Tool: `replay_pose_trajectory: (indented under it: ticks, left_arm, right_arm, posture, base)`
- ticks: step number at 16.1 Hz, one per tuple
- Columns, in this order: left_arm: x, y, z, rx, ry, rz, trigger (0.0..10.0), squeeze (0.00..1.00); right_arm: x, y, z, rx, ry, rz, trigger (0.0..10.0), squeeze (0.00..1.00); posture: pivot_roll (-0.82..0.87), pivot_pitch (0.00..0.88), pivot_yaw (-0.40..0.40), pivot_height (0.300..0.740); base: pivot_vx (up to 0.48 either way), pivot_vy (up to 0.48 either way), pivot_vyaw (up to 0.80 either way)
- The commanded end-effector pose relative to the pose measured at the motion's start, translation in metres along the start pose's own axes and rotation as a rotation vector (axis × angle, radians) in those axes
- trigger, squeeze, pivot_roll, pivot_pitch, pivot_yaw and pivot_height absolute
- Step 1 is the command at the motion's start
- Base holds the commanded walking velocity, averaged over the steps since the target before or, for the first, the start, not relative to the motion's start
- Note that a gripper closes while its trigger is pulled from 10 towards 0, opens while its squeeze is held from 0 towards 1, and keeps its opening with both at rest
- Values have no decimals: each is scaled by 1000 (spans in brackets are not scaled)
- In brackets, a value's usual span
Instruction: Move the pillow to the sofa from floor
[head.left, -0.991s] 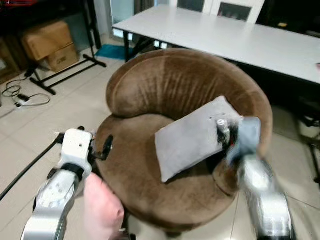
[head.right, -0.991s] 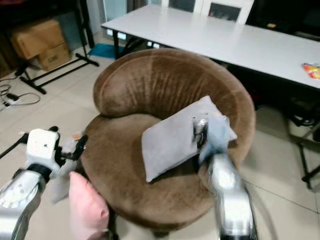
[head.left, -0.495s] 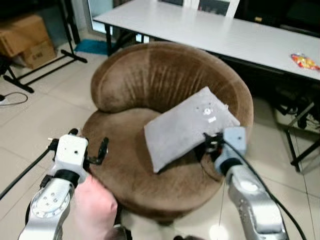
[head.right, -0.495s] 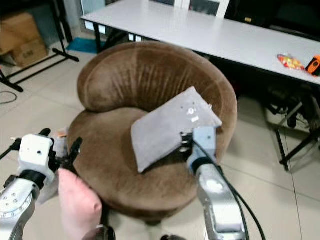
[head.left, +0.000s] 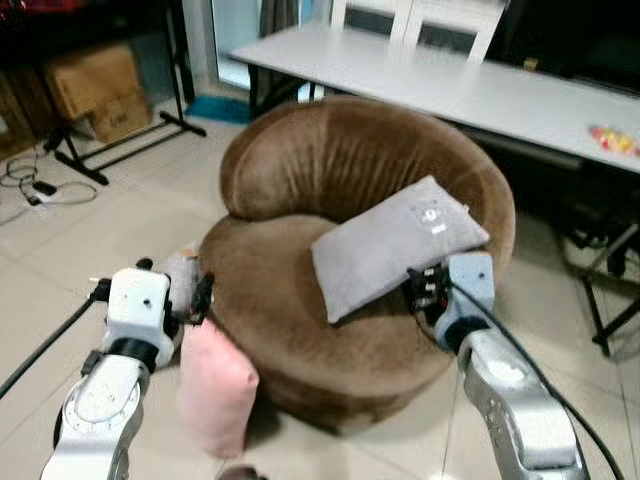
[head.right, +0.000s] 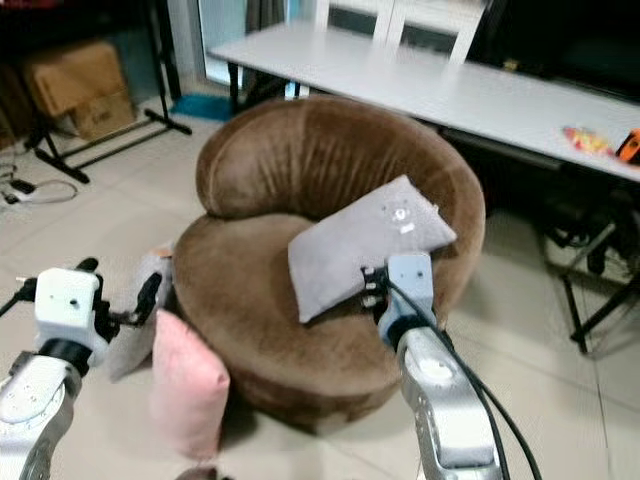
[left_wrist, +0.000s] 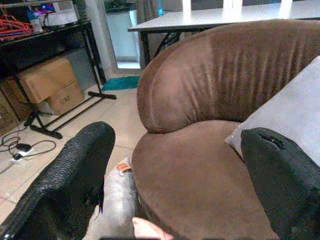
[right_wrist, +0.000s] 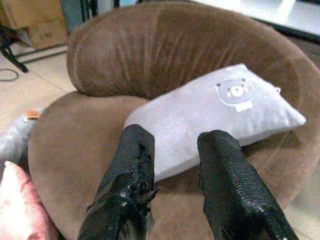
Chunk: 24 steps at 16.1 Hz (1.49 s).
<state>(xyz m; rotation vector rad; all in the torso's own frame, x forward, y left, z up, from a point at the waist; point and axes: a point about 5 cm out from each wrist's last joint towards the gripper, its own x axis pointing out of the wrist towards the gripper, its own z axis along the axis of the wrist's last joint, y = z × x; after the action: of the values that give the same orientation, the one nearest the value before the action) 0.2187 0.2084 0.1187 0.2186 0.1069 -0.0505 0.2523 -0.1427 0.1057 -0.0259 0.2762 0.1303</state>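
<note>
Pink pillow (head.left: 215, 385) stood on the floor (head.left: 90, 250) against the sofa (head.left: 350, 300) base, a grey one (head.right: 135, 310) behind it. My left hand (head.left: 168, 300) hovered just above them, fingers spread, probably lined up for the next pick. Grey pillow (head.left: 395, 245) leaned on the sofa back, already on the seat. My right hand (head.right: 372, 290) sat just beside its lower edge, fingers apart, gripping nothing, so a release, I'd judge.

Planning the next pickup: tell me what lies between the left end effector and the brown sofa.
In the left eye view, a grey pillow and a pink pillow on the floor lie between the left end effector and the brown sofa.
</note>
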Motion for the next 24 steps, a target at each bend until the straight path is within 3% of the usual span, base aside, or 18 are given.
replay_pose_trajectory:
  ticks: [1, 24]
  left_arm:
    - [0, -6, 2, -5, -4, -15, 10000, 0]
    - [7, -3, 3, -15, -9, -32, 10000, 0]
  right_arm:
    - [0, -4, 0, 0, 14, -4, 10000, 0]
    - [7, -2, -3, 129, 45, -30, 10000, 0]
  posture:
    - [37, 0, -54, 740]
    - [56, 0, -45, 740]
  base:
    - [0, 0, 0]
    - [0, 338, 0]
